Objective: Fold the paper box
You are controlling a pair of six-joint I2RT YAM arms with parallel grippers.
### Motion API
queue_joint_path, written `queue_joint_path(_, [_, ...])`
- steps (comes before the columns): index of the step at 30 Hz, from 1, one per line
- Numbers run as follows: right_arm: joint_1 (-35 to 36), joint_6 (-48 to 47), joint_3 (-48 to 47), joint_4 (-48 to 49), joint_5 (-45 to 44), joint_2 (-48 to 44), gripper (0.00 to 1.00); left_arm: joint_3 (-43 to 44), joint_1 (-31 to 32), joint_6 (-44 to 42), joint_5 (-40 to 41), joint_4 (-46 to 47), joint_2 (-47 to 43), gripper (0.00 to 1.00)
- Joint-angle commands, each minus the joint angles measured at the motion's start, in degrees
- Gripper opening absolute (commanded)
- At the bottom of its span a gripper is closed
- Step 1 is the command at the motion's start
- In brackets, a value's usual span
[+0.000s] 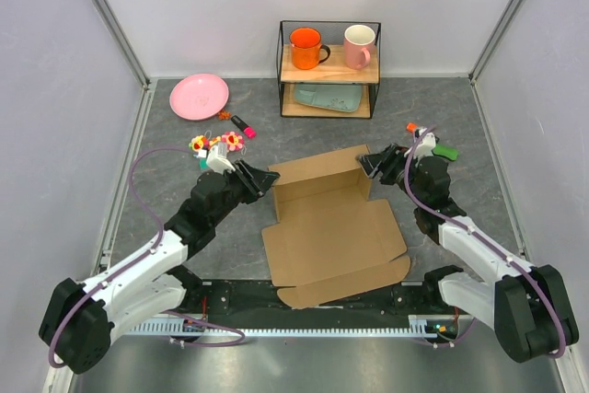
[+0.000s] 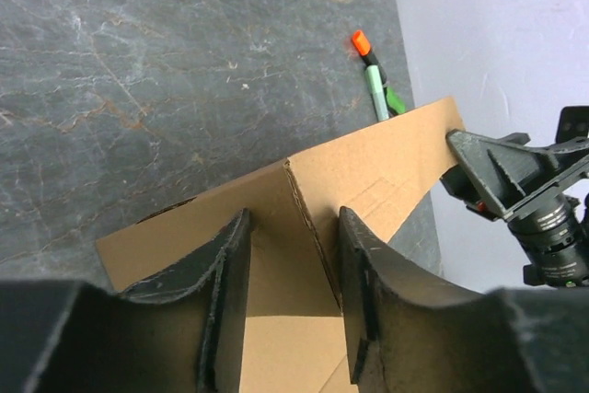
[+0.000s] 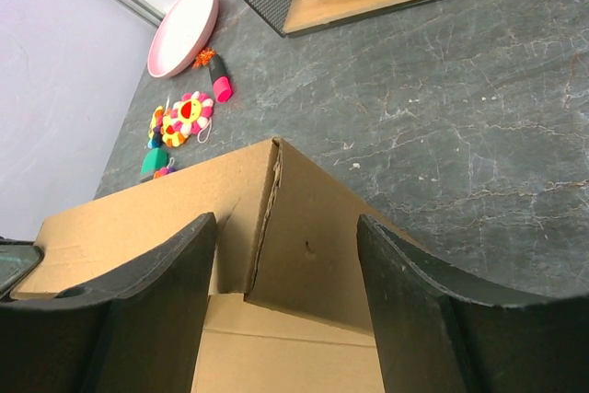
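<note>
Surface: a grey marble-patterned table [image 1: 460,108], enclosed on three sides by plain white walls [image 1: 230,6].

The paper box [image 1: 327,232] lies at the table's centre, between the two arms. Its base and near flaps lie flat, and its far wall stands upright.

A wire shelf [image 1: 329,71] stands against the back wall, well apart from the box.

The left gripper [image 1: 267,177] is at the box's far left corner. Its fingers [image 2: 225,292] are apart with the upright corner crease between them; whether they touch the cardboard cannot be determined.

The right gripper [image 1: 370,164] is at the far right corner. Its fingers [image 3: 419,310] are wide apart and straddle that corner, not closed on it.

A pink plate [image 1: 199,96] lies at the far left of the table, and a green marker [image 2: 375,80] lies beyond the box's right corner.
</note>
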State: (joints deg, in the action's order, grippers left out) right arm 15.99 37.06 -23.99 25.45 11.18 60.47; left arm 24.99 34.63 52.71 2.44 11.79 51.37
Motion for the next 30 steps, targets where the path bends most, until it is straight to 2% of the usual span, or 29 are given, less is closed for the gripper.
queue_joint_path(1, [-0.26,-3.75,4.12,-9.72,-2.3,1.23,0.68,-4.76,0.0,2.4,-3.74,5.16,0.48,0.38])
queue_joint_path(7, [-0.34,-3.05,6.5,-9.11,-2.39,0.97,0.65,-9.34,0.09,2.4,-5.86,7.89,1.18,0.32])
queue_joint_path(13, [-0.26,-0.41,8.78,-8.31,-2.13,0.79,0.63,-14.88,0.61,3.36,-6.39,10.62,1.53,0.31])
queue_joint_path(20, [-0.26,10.13,14.22,-6.21,-1.95,3.95,0.61,-19.28,1.31,4.33,-4.37,11.49,1.88,0.32])
queue_joint_path(25, [-0.08,13.3,16.69,-6.9,-2.74,4.57,0.61,-21.91,2.45,4.69,-3.32,13.78,5.4,0.32])
queue_joint_path(30, [0.88,15.59,19.41,-9.19,-3.09,2.73,0.61,-22.01,6.49,5.39,-0.25,15.72,10.23,0.32])
